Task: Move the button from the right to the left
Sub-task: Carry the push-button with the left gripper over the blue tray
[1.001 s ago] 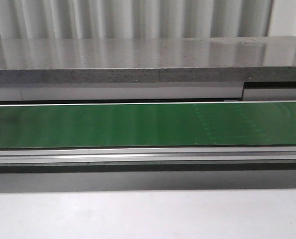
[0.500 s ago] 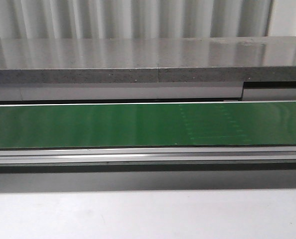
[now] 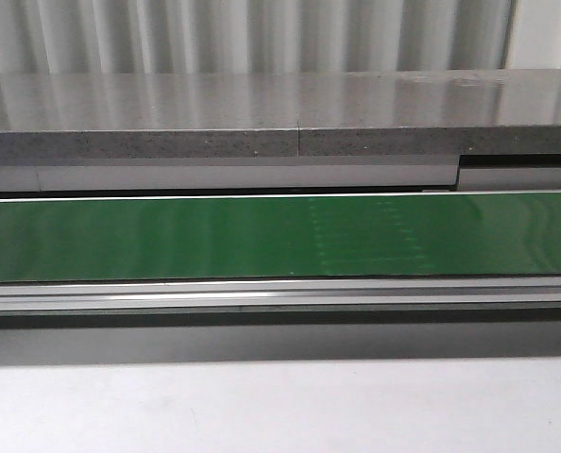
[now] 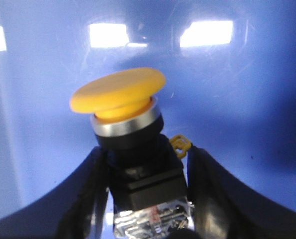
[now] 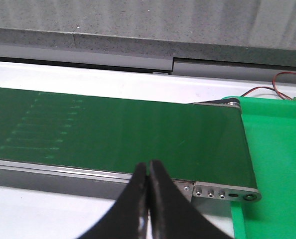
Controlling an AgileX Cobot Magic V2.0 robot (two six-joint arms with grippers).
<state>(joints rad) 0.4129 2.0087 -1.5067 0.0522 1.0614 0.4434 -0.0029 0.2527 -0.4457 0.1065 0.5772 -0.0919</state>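
Two grippers appear only in the wrist views; neither shows in the front view. The left gripper has its dark fingers clamped on the button, one on each side of the boxy lower body. The button stands nearly upright between them, tilted slightly. Its round yellow-orange cap sits on top, above a silver collar and a black neck. A small yellow tab projects beside the neck. Behind the button lies a glossy blue surface carrying two bright light reflections; what this surface belongs to cannot be told.

The right gripper has its fingers pressed together with nothing between them. It hangs above the near edge of the green belt, close to the belt's end roller. A bright green tray lies just beside that end of the belt. Red wires run near the tray's far corner.

In the front view, the green belt spans the full width, running between the white table at the near edge and a grey stone ledge at the far edge. A faint dotted seam marks the belt right of centre.
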